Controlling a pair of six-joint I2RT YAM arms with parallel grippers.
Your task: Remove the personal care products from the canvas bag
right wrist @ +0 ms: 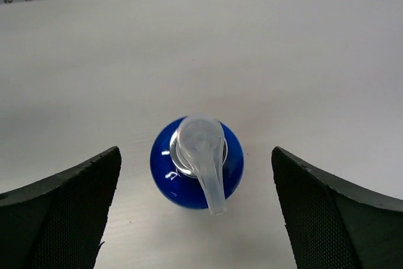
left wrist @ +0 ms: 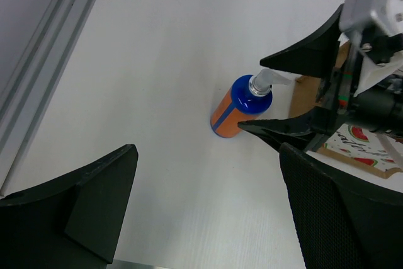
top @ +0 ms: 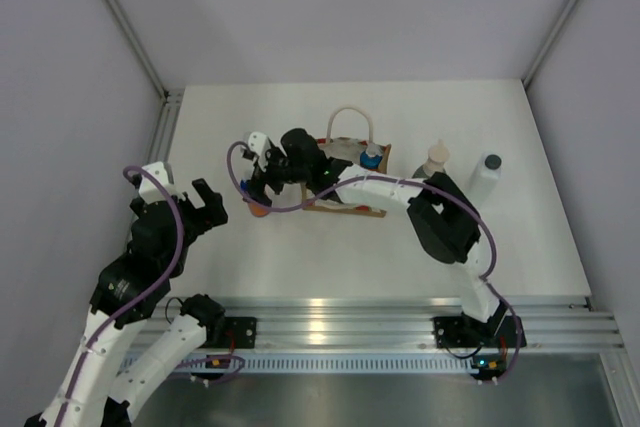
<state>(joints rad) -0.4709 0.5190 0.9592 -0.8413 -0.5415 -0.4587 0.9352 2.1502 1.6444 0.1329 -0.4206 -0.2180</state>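
An orange bottle point(top: 258, 209) with a blue cap and clear pump stands upright on the white table, just left of the canvas bag point(top: 345, 205). My right gripper point(top: 256, 185) hangs over it, open; the fingers straddle the blue cap point(right wrist: 196, 162) without touching it. In the left wrist view the same bottle point(left wrist: 234, 110) shows between those fingers point(left wrist: 302, 55). Another blue-capped bottle point(top: 372, 157) pokes out of the bag. My left gripper point(top: 205, 202) is open and holds nothing, to the left of the bottle.
A grey-green bottle with a beige cap point(top: 436, 159) and a white bottle with a dark grey top point(top: 487, 179) stand on the table right of the bag. The bag's white loop handle point(top: 350, 115) sticks up. An aluminium rail point(top: 166, 122) edges the table's left side.
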